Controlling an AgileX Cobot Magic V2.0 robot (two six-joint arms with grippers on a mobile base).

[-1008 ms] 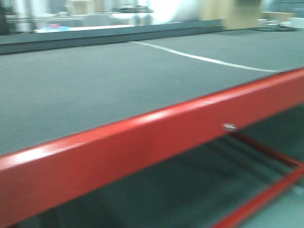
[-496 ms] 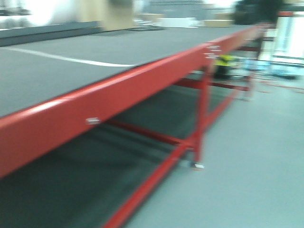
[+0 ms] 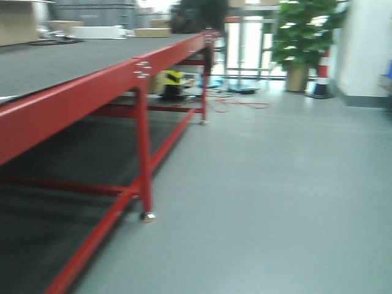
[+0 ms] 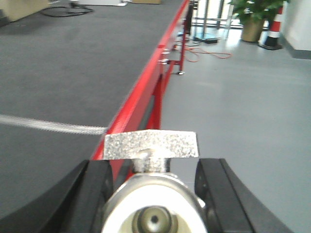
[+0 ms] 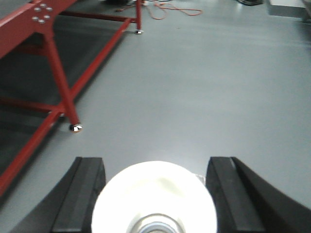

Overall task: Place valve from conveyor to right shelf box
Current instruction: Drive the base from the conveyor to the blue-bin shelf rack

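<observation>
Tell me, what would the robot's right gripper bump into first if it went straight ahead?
Probably the grey floor: the right gripper, holding a white round part, points at it, right of the red frame leg.

The left tool grips a valve at bottom centre, its speckled silver handle lying crosswise between the black fingers. The dark grey conveyor fills the left, and its red rail runs toward the upper middle, beside grey floor.
</observation>
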